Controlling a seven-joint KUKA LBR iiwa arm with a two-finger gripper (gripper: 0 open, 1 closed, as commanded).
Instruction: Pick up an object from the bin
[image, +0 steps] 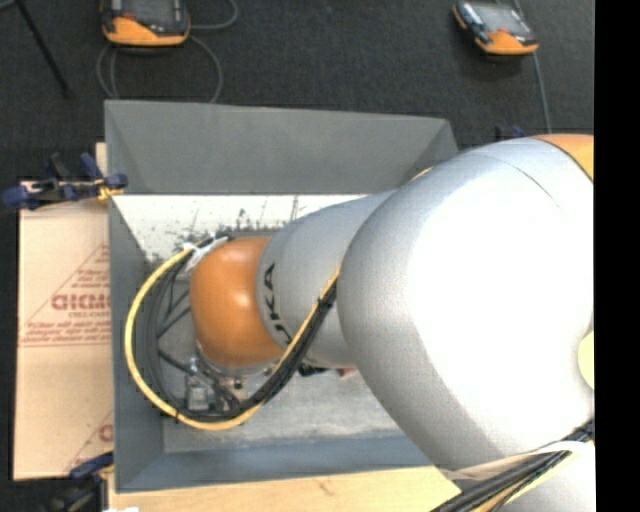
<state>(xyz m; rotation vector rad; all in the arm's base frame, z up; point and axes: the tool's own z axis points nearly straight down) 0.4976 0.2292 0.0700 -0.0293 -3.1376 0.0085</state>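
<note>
— How many of each?

— One arm (450, 300), reaching in from the right and covering most of the bin (270, 150). One orange cover (230, 300) at its wrist. One yellow hose (135, 320) looping out to the left of the cover and back under it, with a few dark cables inside the loop. One gripper (205, 392), low in the bin's near-left part, just below the orange cover.

— Open or closed?

— I cannot tell; the cover and cables hide most of it.

— And the thing to pick up?

— It cannot be made out. Whatever lies under the gripper is hidden by the wrist. The only loose item I can count is one small red bit (346, 372) peeking out at the arm's lower edge, right of the gripper and apart from it. What it is, I cannot tell.

— Room to move?

— The hose loop comes close to the left wall. A strip of bare floor (320, 415) runs between the arm and the near wall. Another patch, speckled with dark marks, lies open in the far-left corner.
</note>
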